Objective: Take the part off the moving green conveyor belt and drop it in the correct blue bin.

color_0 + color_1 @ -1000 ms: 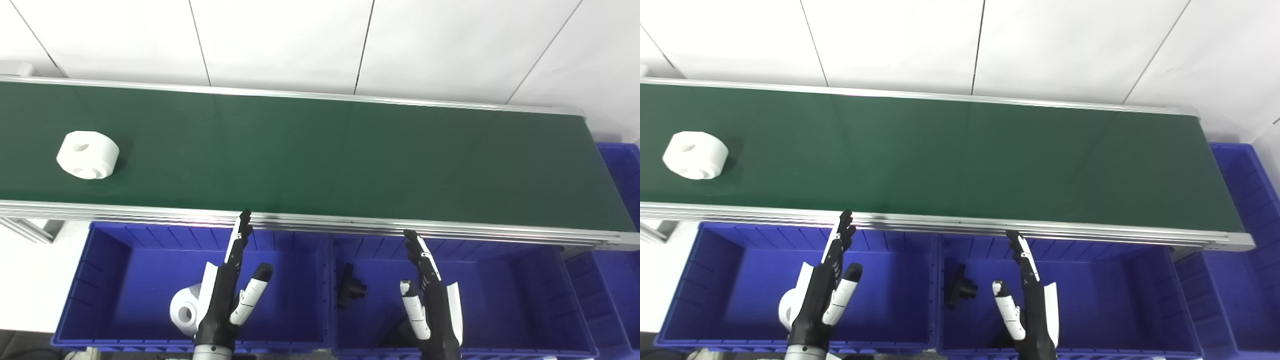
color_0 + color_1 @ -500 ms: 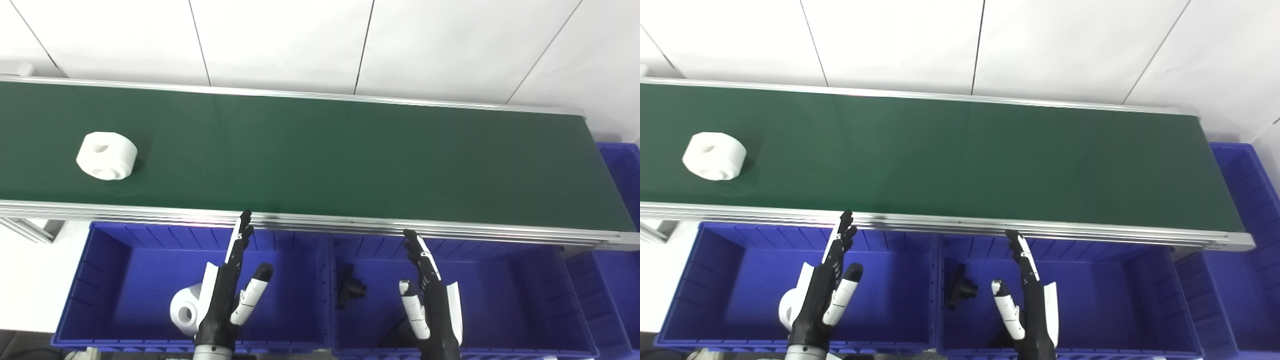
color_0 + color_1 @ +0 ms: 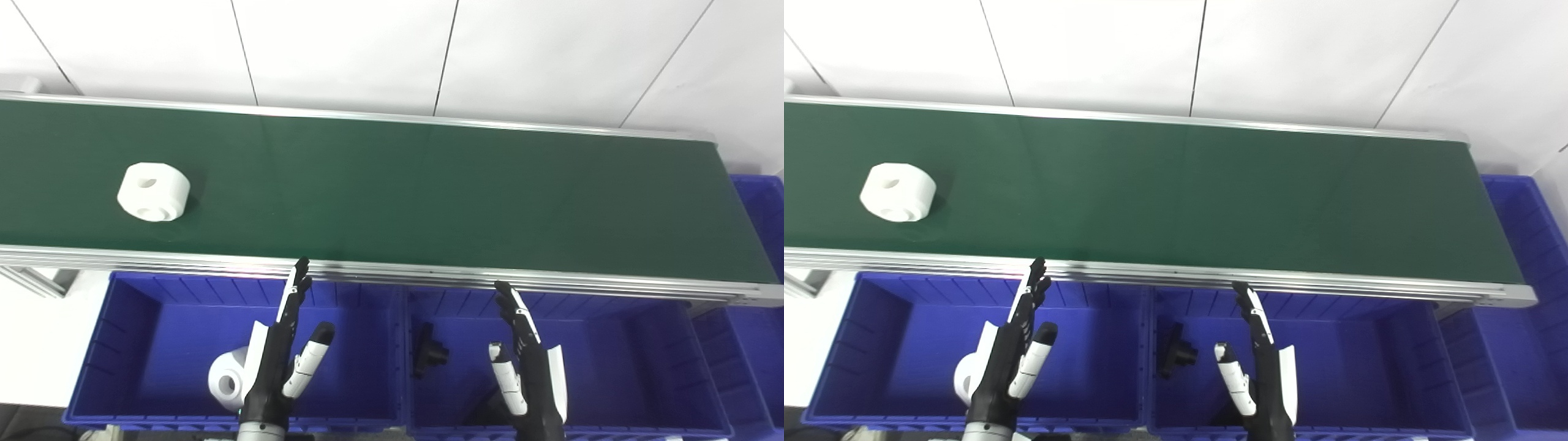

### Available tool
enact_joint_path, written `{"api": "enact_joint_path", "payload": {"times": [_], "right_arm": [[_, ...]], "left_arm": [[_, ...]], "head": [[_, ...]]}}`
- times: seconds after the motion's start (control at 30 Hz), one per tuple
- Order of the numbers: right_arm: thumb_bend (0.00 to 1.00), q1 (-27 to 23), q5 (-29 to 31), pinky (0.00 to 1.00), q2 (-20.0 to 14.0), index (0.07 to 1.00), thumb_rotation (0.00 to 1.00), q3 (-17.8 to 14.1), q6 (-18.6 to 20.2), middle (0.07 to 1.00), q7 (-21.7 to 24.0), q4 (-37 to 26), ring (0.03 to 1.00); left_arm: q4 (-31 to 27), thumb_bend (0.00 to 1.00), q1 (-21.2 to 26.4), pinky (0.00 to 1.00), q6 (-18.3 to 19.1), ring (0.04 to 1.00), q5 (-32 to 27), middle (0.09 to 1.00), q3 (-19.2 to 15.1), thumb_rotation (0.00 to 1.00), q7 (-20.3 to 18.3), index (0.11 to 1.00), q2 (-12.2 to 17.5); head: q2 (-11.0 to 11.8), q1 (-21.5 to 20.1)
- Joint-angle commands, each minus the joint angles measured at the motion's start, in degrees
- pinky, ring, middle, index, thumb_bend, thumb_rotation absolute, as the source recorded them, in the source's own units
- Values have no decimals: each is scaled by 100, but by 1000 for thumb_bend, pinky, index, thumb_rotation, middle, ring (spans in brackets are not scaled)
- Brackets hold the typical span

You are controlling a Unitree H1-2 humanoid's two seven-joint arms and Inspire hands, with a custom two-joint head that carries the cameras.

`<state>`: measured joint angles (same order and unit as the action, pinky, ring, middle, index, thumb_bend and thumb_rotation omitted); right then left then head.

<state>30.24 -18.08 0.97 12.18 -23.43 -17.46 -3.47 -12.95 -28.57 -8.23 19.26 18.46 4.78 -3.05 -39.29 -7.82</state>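
Observation:
A white ring-shaped part (image 3: 154, 192) with holes lies on the green conveyor belt (image 3: 392, 184), at its left end. My left hand (image 3: 280, 361) is open and empty, held above the left blue bin (image 3: 153, 318), well below and right of the part. My right hand (image 3: 528, 367) is open and empty above the middle blue bin (image 3: 612, 361). The left bin holds a white ring part (image 3: 228, 380), partly hidden by my left hand. The middle bin holds a small black part (image 3: 429, 351).
A third blue bin (image 3: 756, 288) stands at the right end of the belt. A silver rail (image 3: 392, 269) runs along the belt's near edge, just above both hands' fingertips. A white tiled wall lies behind the belt.
The white part has ridden the belt to the right. Both hands have stayed where they were.

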Motion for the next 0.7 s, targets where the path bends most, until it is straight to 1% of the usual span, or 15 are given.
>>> {"api": "enact_joint_path", "payload": {"times": [0.0, 0.33, 0.5, 0.53, 0.57, 0.63, 0.67], "right_arm": [[723, 14, -17, 896, 25, 893, 977, -17, -330, 940, -13, -95, 900], [726, 20, -11, 884, 44, 888, 975, -26, -337, 930, -31, -91, 886], [722, 24, 0, 884, 30, 893, 981, -31, -331, 934, -6, -90, 887], [721, 15, 15, 884, 15, 894, 982, -33, -334, 935, -3, -74, 888], [719, 8, 28, 885, 4, 897, 981, -34, -337, 937, -2, -62, 889], [719, -35, 120, 881, -66, 898, 980, -20, -344, 937, -36, 14, 884], [726, -52, 175, 881, -103, 900, 982, -11, -345, 937, -47, 48, 883]], "left_arm": [[-162, 706, -17, 977, -55, 969, 39, 1000, 159, 1000, 5, 1000, -188], [-192, 694, -22, 978, 4, 971, 27, 1000, 168, 1000, -15, 1000, -192], [-151, 702, -18, 967, -38, 965, 64, 1000, 177, 1000, 15, 1000, -198], [-128, 702, -10, 966, -41, 964, 76, 1000, 181, 1000, 24, 1000, -208], [-113, 707, -5, 966, -42, 962, 83, 1000, 183, 1000, 30, 1000, -215], [-4, 700, 16, 949, -82, 951, 185, 1000, 207, 1000, 90, 1000, -247], [52, 693, 26, 939, -101, 945, 232, 1000, 224, 1000, 111, 1000, -258]], "head": [[3, 1], [4, 11], [38, 71], [86, 153], [86, 153], [264, 360], [310, 416]]}}
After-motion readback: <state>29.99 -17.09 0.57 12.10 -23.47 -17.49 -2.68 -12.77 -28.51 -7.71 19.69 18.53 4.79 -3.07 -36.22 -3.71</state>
